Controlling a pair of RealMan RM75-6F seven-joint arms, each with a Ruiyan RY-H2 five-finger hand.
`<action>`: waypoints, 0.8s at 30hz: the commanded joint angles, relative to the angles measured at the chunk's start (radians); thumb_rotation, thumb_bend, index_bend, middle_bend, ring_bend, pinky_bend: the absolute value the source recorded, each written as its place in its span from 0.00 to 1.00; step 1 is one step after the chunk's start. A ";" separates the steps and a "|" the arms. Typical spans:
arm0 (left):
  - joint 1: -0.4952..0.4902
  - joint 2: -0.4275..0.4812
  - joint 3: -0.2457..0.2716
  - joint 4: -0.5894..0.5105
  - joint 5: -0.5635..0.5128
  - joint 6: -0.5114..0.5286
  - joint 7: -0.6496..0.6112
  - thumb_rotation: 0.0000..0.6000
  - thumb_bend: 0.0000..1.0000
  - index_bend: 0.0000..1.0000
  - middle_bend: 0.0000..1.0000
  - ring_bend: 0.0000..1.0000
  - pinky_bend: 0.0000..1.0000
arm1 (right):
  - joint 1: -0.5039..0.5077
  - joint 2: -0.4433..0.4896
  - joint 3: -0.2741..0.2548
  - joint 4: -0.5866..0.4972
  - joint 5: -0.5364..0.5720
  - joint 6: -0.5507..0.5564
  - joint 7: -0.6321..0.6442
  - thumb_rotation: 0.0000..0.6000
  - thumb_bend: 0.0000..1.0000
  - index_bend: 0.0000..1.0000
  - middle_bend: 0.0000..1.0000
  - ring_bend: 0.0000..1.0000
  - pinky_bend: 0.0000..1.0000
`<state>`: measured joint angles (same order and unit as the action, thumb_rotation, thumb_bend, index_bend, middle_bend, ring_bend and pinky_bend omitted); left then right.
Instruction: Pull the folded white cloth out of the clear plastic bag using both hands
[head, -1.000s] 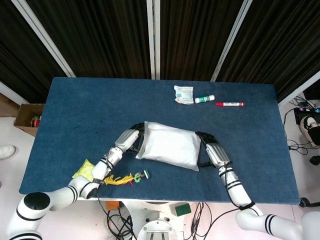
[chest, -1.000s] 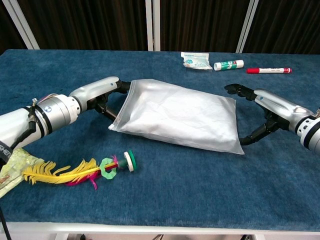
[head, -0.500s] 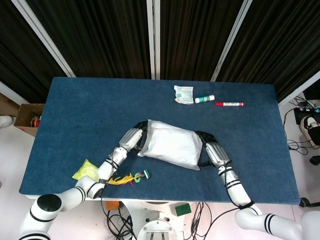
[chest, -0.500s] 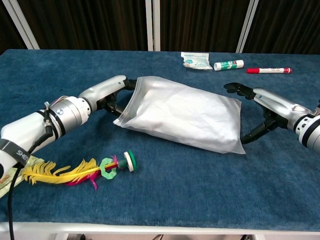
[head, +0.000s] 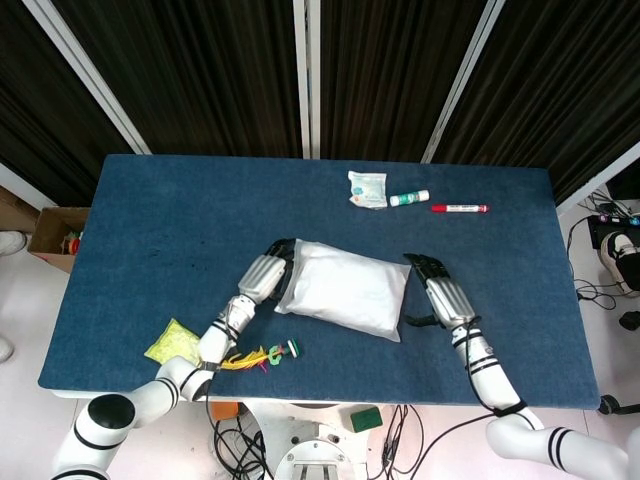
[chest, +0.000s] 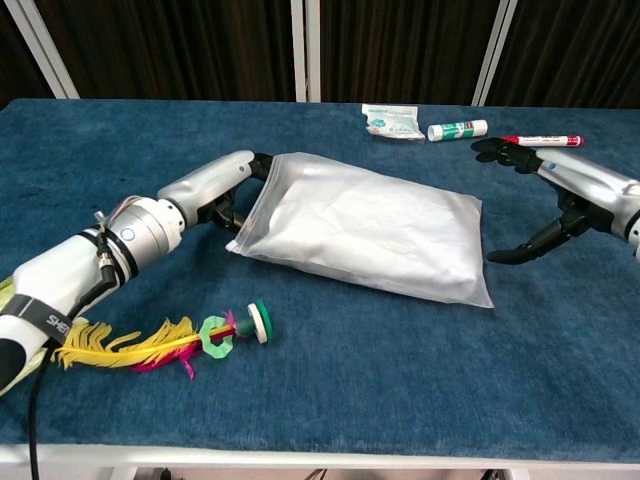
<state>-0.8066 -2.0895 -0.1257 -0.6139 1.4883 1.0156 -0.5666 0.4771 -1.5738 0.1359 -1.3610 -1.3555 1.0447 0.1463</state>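
The clear plastic bag (chest: 365, 232) with the folded white cloth (head: 345, 287) still inside lies flat near the middle of the blue surface (chest: 330, 400). Its long axis runs left to right, sloping a little toward the near edge at its right end.

The left hand (chest: 228, 190) is at the bag's left end, fingers against or tucked under that edge. Both views hide the fingertips behind the plastic, so I cannot tell whether it pinches the bag or only touches it.

The right hand (chest: 560, 205) sits just beyond the bag's right end, apart from it, with a visible strip of blue between them. It holds nothing, and its fingers are spread: some reach toward the far side, another dark digit curves down toward the surface.

The coming move likely turns on this gap. The bag lies to the left of the right hand, end-on to it, so that hand would need to travel left along the bag's long axis to reach the end. The left hand is plainly the nearer one. Which end carries the opening I cannot make out from here.

A feathered toy (chest: 165, 343) lies near the front left. A small packet (head: 367, 189), a tube (head: 409, 198) and a red marker (head: 459, 208) lie along the far side.
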 joint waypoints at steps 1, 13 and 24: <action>0.007 0.023 0.008 -0.025 0.008 0.012 -0.001 1.00 0.60 0.74 0.29 0.03 0.02 | 0.060 0.131 0.021 -0.058 0.001 -0.094 -0.066 1.00 0.17 0.02 0.13 0.00 0.00; 0.022 0.078 0.009 -0.111 -0.005 0.009 0.038 1.00 0.60 0.77 0.30 0.04 0.02 | 0.271 0.126 0.071 0.053 0.167 -0.318 -0.413 1.00 0.18 0.24 0.17 0.00 0.00; 0.028 0.104 0.003 -0.157 -0.020 -0.005 0.054 1.00 0.61 0.77 0.30 0.04 0.02 | 0.340 0.020 0.039 0.206 0.232 -0.378 -0.471 1.00 0.19 0.30 0.19 0.00 0.00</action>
<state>-0.7787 -1.9855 -0.1222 -0.7706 1.4681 1.0105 -0.5124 0.8075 -1.5383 0.1815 -1.1727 -1.1292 0.6746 -0.3225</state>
